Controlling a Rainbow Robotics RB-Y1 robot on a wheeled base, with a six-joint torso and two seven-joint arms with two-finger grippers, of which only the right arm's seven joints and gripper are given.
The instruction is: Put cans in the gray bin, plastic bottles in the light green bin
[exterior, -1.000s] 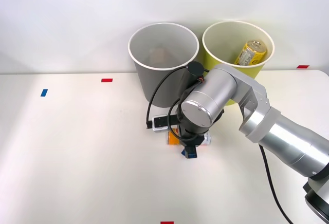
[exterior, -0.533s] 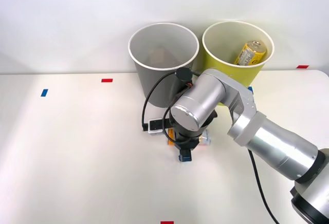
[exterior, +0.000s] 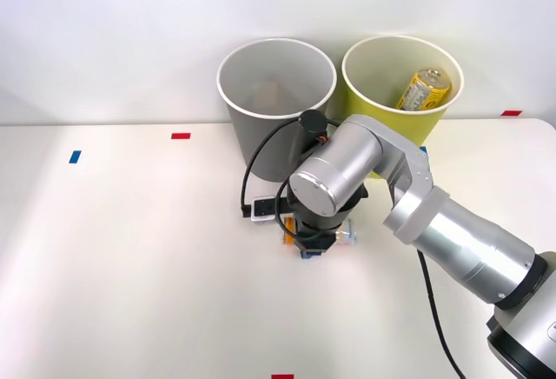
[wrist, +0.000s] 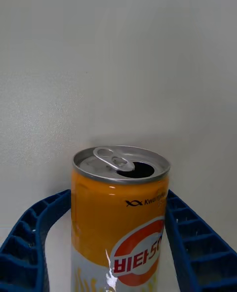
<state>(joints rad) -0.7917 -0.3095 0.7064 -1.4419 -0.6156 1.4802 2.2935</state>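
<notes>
- Front view: I have the right arm bent low over the tabletop (exterior: 130, 266), its wrist covering most of the can (exterior: 287, 238). An orange sliver of the can peeks out at about 9 o'clock from the wrist housing, with a pale bit at about 3 o'clock, so I judge it lies on its side just in front of the gray bin (exterior: 276, 105).
- The gray bin sits at roughly 12 o'clock from the can, near but apart. The light green bin (exterior: 401, 92) is at about 1 o'clock and already holds a yellow container (exterior: 423, 89) leaning against its inner wall.
- To do this step well, I would close squarely on the can body, check it is firm before lifting, then rise high enough to clear the gray bin's white rim, since the bin is close and a low swing could knock it.
- Right wrist view: the can (wrist: 121, 208) sits between the blue fingers (wrist: 34, 237), opened tab end pointing away from the wrist.
- The fingers flank the orange body on both sides. The far one looks pressed against it; the near one seems to curve in to it. I read the right gripper (wrist: 118, 242) as closed on the can, though I cannot judge how tightly.
- The can looks centred in the grip, which should keep it from twisting on the lift.
</notes>
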